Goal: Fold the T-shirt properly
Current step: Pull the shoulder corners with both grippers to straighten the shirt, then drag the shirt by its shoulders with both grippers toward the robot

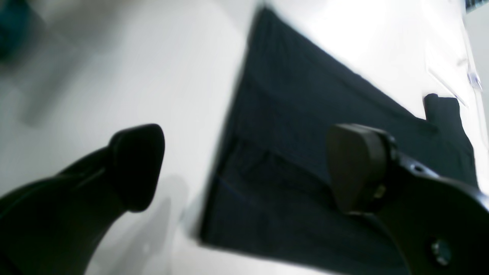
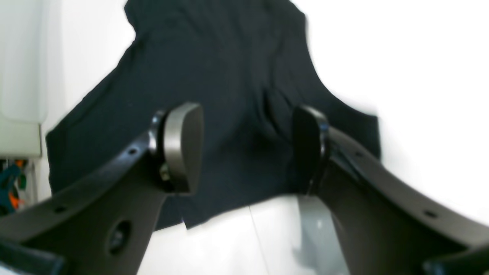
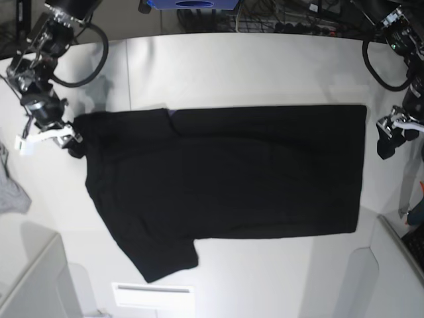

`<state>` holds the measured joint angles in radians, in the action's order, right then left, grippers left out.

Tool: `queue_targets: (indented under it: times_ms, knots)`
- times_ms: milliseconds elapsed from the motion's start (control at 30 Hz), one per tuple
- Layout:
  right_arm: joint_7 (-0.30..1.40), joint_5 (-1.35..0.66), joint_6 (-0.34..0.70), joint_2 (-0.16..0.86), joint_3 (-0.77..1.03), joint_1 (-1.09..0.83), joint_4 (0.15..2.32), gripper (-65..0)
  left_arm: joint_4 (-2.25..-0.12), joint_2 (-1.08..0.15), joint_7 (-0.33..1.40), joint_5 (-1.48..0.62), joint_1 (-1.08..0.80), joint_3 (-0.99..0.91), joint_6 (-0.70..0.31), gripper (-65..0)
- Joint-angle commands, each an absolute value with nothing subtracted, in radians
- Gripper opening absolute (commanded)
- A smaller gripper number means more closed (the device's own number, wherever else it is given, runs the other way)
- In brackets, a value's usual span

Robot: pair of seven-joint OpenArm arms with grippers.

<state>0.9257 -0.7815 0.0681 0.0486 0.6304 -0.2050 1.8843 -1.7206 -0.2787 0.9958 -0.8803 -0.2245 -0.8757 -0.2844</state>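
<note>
The black T-shirt (image 3: 225,175) lies spread flat on the white table (image 3: 265,66), plain side up, with its hem to the right and one sleeve (image 3: 162,255) sticking out at the lower left. My left gripper (image 3: 387,142) hangs just off the hem's right edge. In the left wrist view the left gripper (image 1: 244,168) stands wide open over the T-shirt (image 1: 301,110) with nothing between its fingers. My right gripper (image 3: 71,140) is at the shirt's left shoulder edge. In the right wrist view the right gripper (image 2: 246,149) is open above the dark T-shirt (image 2: 221,68), holding nothing. Both wrist views are blurred.
A small light grey cloth (image 3: 12,192) lies at the table's left edge. A grey bin (image 3: 30,278) stands at the lower left and a grey panel (image 3: 397,265) at the lower right. A white label (image 3: 152,295) lies near the front edge. Cables run along the back.
</note>
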Motion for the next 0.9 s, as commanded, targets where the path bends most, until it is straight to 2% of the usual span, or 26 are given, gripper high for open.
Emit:
queue_targets:
  times_ms: [0,133,233,300,533,767,867]
  knots:
    - [0.915,-0.786,0.070,0.035,0.670,-0.232,1.914,-30.6,-1.727,-0.283,1.000,-0.886,-0.262,-0.875,-0.285,0.0]
    - [0.911,-0.785,0.079,-0.050,0.742,-0.309,1.902,-29.4,-1.650,-0.246,0.998,-0.880,-0.323,-0.875,-0.286,-3.0]
    - [0.909,-0.785,0.079,-0.070,0.757,-0.318,1.837,-22.7,-1.567,-0.232,0.998,-0.880,-0.314,-0.872,-0.286,-7.4]
    - [0.894,-0.783,0.079,-0.064,0.756,-0.303,1.771,-21.6,-1.527,-0.232,0.998,-0.880,-0.294,-0.835,-0.286,-9.4]
    - [0.777,-0.782,0.079,-0.010,0.746,-0.237,1.555,-21.6,-1.422,-0.236,0.937,-0.880,-0.242,-0.730,-0.286,-9.4]
    - [0.783,-0.782,0.079,0.025,0.743,-0.194,1.494,-21.8,-1.360,-0.237,0.862,-0.880,-0.243,-0.644,-0.285,-9.5]
    - [0.783,-0.785,0.079,0.024,0.685,-0.205,1.494,-21.8,-1.362,-0.237,0.860,-0.880,-0.242,-0.647,-0.285,-9.5]
